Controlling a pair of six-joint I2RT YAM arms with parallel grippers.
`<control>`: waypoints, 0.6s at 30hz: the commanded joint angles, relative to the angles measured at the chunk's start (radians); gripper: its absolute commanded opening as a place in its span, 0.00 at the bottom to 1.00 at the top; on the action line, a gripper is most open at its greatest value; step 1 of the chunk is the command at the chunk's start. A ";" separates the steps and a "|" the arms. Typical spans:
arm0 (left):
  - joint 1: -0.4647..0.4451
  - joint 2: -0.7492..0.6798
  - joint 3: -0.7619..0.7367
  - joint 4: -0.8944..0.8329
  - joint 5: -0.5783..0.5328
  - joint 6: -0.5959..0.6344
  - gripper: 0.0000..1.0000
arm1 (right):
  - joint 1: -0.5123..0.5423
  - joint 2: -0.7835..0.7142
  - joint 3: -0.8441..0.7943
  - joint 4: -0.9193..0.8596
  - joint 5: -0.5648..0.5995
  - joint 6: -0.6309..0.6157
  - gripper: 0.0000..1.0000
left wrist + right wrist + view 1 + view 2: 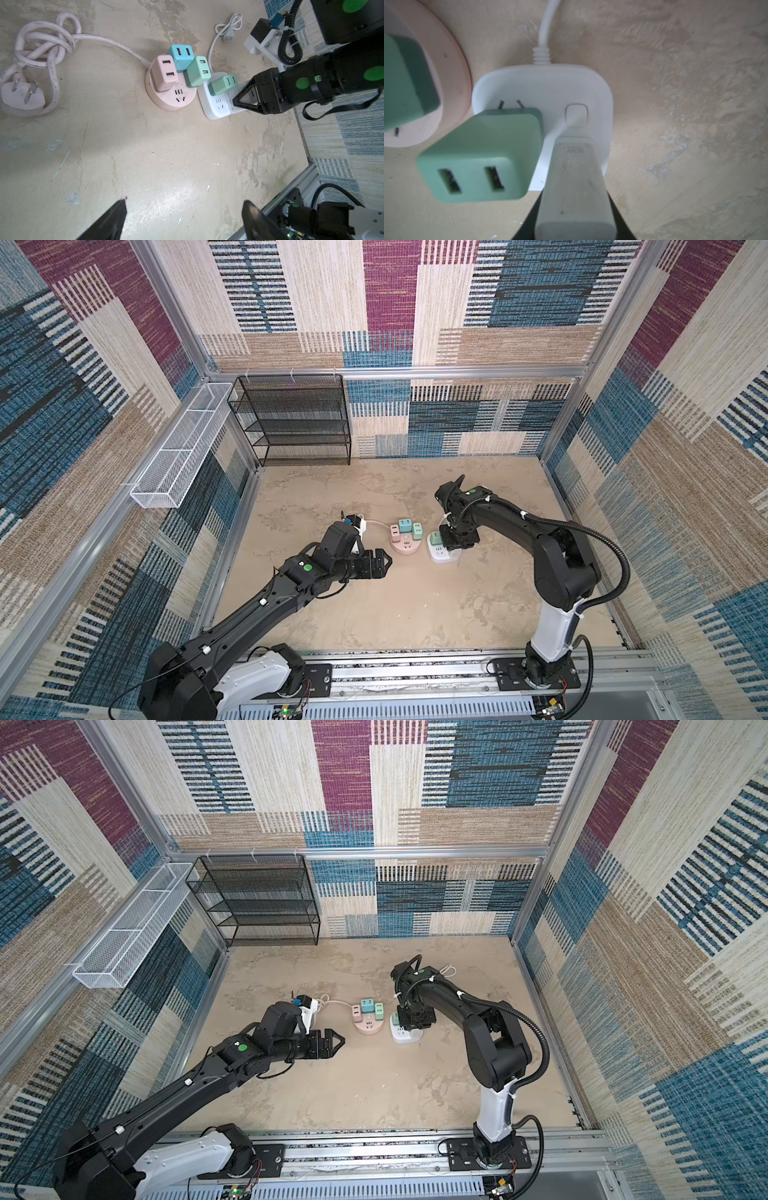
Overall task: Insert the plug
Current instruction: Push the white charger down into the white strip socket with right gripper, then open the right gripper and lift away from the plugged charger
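Note:
A white plug [575, 187] is held in my right gripper [575, 218], which is shut on its sides. The plug's far end meets the top face of the white square socket block [550, 89] just beside its button; the prongs are hidden. A green USB adapter [483, 158] sits in the same block. In both top views the right gripper [455, 545] [415, 1023] points down onto the block [442, 553]. My left gripper [384, 562] [186, 202] hovers open and empty over bare table, left of the pink round socket [405, 545].
The pink round socket [166, 99] carries pink, blue and green adapters; its pink cable [41, 52] lies coiled beside it. The white block's cord [226, 27] trails behind it. A black mesh shelf [291, 418] and a white wire basket [178, 448] stand at the back left.

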 commanded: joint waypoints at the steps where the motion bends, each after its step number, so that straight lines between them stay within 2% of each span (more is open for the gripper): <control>1: 0.001 -0.011 0.013 -0.018 -0.003 0.016 0.91 | 0.002 -0.009 0.014 0.042 -0.037 0.023 0.34; 3: 0.001 -0.026 0.013 -0.019 -0.008 0.016 0.92 | 0.002 -0.019 0.023 0.039 -0.046 0.021 0.39; 6: 0.001 -0.037 0.020 -0.032 -0.020 0.022 0.95 | 0.002 -0.028 0.020 0.041 -0.042 0.016 0.56; 9: 0.001 -0.036 0.035 -0.053 -0.042 0.029 0.98 | 0.003 -0.045 0.012 0.049 -0.037 0.015 0.66; 11: 0.001 -0.033 0.042 -0.063 -0.056 0.033 0.99 | 0.002 -0.062 0.007 0.051 -0.033 0.015 0.72; 16: 0.003 -0.016 0.085 -0.098 -0.099 0.044 1.00 | 0.000 -0.118 0.002 0.042 -0.014 0.002 0.76; 18: 0.004 -0.005 0.115 -0.131 -0.137 0.052 0.99 | -0.004 -0.146 -0.001 0.035 0.002 -0.004 0.81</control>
